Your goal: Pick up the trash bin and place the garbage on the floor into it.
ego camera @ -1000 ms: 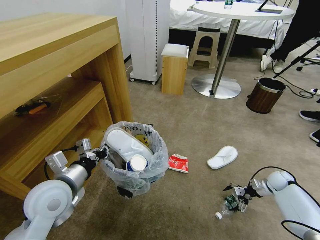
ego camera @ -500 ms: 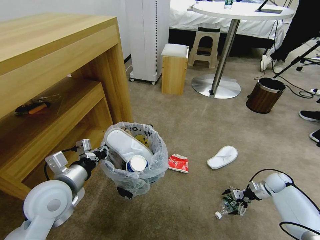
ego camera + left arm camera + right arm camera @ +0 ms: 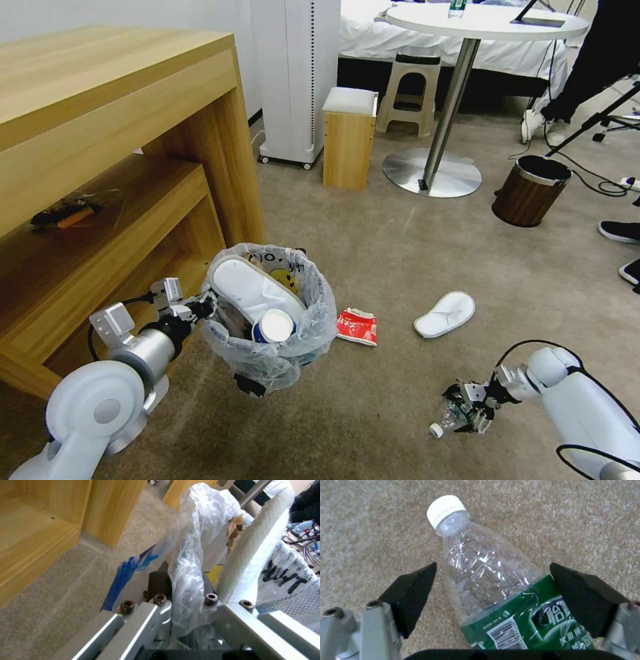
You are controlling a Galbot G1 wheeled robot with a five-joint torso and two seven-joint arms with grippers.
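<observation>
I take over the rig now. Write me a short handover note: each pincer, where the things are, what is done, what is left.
Left pincer: shut on the rim of the trash bin, holding it up beside the wooden desk.
Right pincer: open, low at the floor, fingers either side of the clear green-labelled bottle, not closed on it.
Done: one white slipper and the blue-white cup are in the bin.
Left: the bottle, the red wrapper and the second slipper lie on the carpet.
</observation>
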